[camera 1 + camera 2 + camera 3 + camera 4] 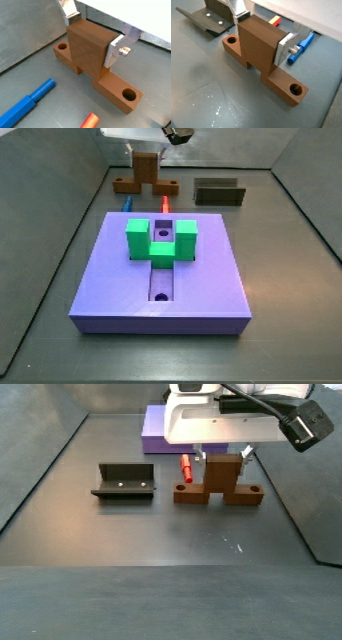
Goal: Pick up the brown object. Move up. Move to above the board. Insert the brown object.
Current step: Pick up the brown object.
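- Gripper (93, 34) down at the brown object (90, 50); silver fingers (119, 47) flank the upright block on two opposite faces, plates flat against it in both wrist views. Clamped on the block, as far as shows.
- Brown object sits on the grey floor (160, 534), long bar flat, a round hole near each end, upright block rising from the middle. In a side view (214, 482) the bar's underside looks level with the floor; lifted or not, cannot tell.
- Blue piece (30, 102) and an orange-red piece (89, 120) lie on the floor just beside the bar, apart from it. Same pair shows in a side view, blue (124, 201) and red (164, 203), between the brown object (142, 176) and the board (201, 278).
- Board: large purple slab, lengthwise groove with holes, green U-block (162, 239) on top. Well apart from the brown object.
- Fixture (124, 481) stands on the floor near the brown object, not touching.
- Dark olive-grey block (221, 193) stands off to the side of the brown object.
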Tool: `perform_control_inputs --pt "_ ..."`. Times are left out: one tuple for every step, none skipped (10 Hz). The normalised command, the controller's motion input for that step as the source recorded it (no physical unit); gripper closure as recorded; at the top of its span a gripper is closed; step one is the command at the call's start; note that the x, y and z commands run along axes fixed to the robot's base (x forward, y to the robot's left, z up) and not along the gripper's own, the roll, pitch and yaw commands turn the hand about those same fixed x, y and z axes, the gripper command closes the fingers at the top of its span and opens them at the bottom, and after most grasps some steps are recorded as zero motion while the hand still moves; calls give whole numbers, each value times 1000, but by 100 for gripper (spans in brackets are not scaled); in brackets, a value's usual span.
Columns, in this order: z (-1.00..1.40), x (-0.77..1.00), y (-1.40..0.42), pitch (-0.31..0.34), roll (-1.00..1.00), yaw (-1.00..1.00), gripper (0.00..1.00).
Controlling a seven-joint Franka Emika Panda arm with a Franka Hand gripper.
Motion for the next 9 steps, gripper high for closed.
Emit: perform_control_inputs --pt "0 0 0 0 0 0 100" --pt "0 0 0 0 0 0 100" --pt "0 0 0 0 0 0 100" --pt "0 0 0 0 0 0 100" --pt "0 0 0 0 0 0 100" --pt "0 0 0 0 0 0 100" --pt "0 0 0 0 0 0 100" --pt "0 0 0 0 0 0 100" --pt "0 0 0 0 0 0 100"
